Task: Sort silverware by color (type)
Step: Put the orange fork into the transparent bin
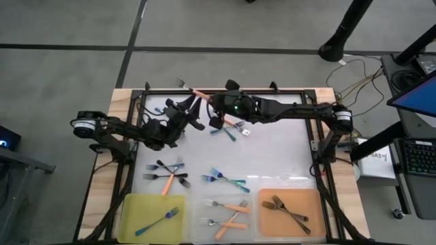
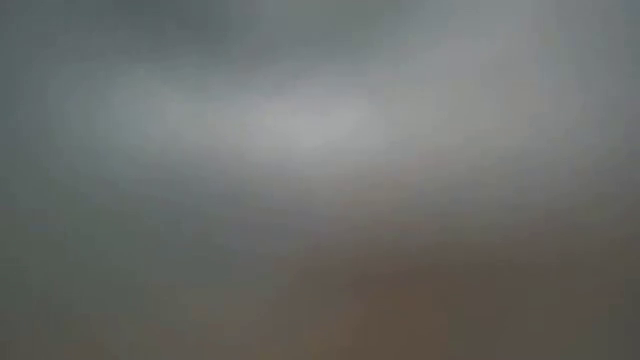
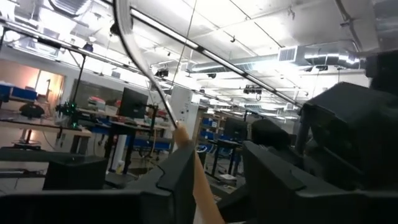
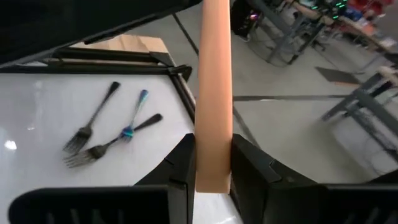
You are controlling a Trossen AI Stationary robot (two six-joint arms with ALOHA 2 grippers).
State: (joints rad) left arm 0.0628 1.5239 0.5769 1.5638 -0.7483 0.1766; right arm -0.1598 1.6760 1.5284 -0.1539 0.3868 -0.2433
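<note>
Orange-handled fork (image 4: 213, 74) is up in the air over the far edge of the table (image 1: 286, 146), between both arms. Right gripper (image 4: 213, 155) is clamped on the orange handle. Left gripper (image 3: 208, 180) has its fingers part open around the handle, silver neck sticking out past them. I judge it light, stiff and smooth, so likely to pivot in a pinch. I'd hold mid-handle, not the thin neck. Matching forks lie in the middle tray (image 1: 208, 216).
</note>
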